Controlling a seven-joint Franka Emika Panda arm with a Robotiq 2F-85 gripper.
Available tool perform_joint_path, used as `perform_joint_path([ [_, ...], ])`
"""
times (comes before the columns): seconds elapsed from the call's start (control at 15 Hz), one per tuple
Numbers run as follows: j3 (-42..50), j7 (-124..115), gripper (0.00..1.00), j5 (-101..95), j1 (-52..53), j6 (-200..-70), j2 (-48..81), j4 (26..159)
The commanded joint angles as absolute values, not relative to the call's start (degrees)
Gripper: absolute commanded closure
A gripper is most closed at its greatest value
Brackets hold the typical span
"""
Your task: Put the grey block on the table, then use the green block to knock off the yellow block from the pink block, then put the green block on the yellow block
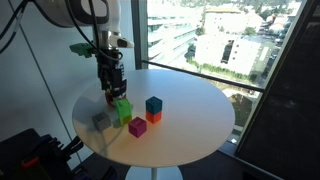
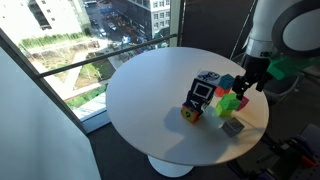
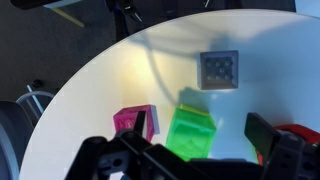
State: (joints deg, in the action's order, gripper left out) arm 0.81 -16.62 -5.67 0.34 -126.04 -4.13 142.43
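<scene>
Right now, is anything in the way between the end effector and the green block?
Nothing visible is. The open end effector hangs well above the green block; the pink block and grey block sit off to the sides.

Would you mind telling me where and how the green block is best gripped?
Probably from straight above, jaws on two opposite flat sides of the green block; its top is uncovered, and the open gripper hangs above it.
</scene>
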Motion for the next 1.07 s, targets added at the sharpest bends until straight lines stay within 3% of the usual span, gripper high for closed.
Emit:
perform_joint_path([
  [0.0, 0.3, -12.1, 0.0, -5.7, 0.0, -119.0, -7.1, 140.6],
  [0.53, 0.2, -3.1, 0.0, -5.3, 0.3, -109.3, -13.0, 138.4],
  [1.0, 0.7, 1.2, 0.0, -3.6, 0.5, -108.8, -18.3, 138.2],
])
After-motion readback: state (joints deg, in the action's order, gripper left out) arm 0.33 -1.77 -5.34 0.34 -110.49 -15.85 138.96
